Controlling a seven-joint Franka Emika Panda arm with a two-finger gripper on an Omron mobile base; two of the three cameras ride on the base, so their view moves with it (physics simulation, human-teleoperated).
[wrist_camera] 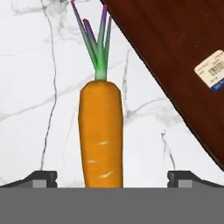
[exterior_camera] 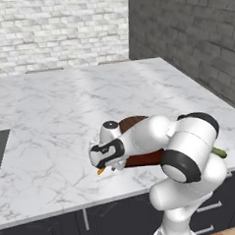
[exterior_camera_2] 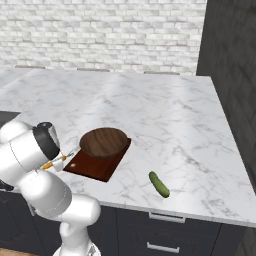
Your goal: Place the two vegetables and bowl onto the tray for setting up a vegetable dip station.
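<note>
Carrot (wrist_camera: 101,135) between spread fingertips (wrist_camera: 41,178), beside tray (wrist_camera: 175,57) edge

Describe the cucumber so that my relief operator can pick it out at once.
Start from the white marble counter and find the dark wooden tray with the round bowl on it near the front edge. The cucumber lies alone on bare marble to the tray's right, close to the counter's front edge: slender, dark green, unlike the orange carrot.
</note>
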